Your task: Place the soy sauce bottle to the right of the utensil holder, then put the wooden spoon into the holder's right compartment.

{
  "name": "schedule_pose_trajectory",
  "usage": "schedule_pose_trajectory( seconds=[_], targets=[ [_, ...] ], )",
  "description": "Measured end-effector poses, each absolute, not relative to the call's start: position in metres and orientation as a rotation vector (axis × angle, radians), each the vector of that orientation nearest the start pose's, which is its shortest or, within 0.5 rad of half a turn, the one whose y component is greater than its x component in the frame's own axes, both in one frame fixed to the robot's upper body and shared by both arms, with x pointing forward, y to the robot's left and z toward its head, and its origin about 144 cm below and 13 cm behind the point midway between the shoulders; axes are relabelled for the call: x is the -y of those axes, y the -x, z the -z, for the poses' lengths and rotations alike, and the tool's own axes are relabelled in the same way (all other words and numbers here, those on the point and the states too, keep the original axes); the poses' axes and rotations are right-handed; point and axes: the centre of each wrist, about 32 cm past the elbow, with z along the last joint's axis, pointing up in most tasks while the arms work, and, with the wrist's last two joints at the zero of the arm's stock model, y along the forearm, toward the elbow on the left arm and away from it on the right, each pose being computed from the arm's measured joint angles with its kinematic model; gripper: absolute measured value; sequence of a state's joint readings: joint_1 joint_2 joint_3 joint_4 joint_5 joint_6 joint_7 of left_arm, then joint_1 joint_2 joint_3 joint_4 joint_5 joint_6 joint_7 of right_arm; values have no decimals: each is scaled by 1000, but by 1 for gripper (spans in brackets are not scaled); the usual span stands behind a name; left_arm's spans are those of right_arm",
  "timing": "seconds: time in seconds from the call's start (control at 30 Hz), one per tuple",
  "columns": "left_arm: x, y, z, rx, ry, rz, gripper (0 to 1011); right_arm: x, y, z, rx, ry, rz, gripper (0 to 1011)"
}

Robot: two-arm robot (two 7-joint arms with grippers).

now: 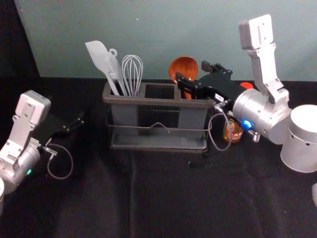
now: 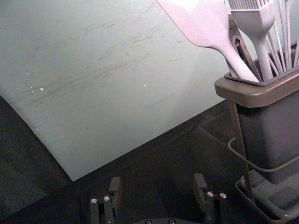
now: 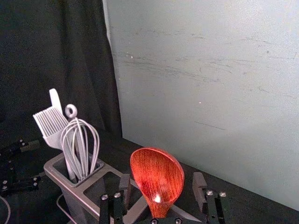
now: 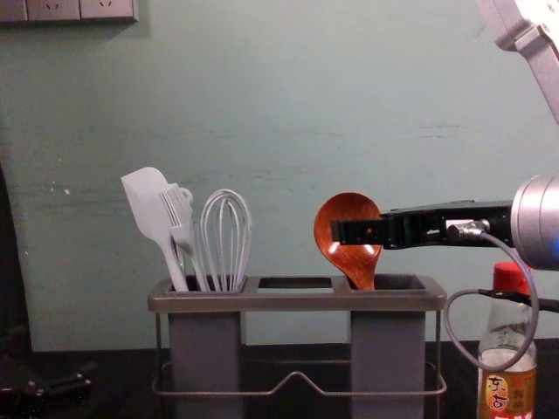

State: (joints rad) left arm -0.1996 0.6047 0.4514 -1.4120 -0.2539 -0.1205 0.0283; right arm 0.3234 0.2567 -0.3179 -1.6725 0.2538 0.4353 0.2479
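The right gripper (image 1: 193, 73) gapes around the grainy, round-bowled spoon (image 1: 182, 65), standing in the holder's (image 1: 153, 102) right compartment beneath; the clear bottle (image 1: 233, 132) sits lower right. Well apart, the left gripper (image 1: 79, 120) gapes too.

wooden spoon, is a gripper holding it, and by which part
Nothing is held: the wooden spoon stands in the holder's right compartment, between the right gripper's open fingers.
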Motion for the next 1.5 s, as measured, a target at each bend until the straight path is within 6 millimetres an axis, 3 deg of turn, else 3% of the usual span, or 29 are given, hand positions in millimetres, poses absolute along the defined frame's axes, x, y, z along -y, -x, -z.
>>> schedule_pose_trajectory(
  seconds=[0.23,0.8,1.0,1.2,1.5],
  targets=[
    [-310,-489,-1140,285,-305,-1248,1005,196,-517,-1267,-5,150,1005,1002],
    [-310,-489,-1140,285,-305,-1248,1005,196,-514,-1269,3,147,1005,1002],
    [-310,-489,-1140,285,-304,-1248,1005,200,-498,-1272,19,129,1019,1003],
    [-310,-489,-1140,285,-304,-1248,1005,203,-469,-1266,40,85,1064,1002],
    [-310,-489,-1140,285,-304,-1248,1005,210,-426,-1231,110,12,1184,1003]
  ],
)
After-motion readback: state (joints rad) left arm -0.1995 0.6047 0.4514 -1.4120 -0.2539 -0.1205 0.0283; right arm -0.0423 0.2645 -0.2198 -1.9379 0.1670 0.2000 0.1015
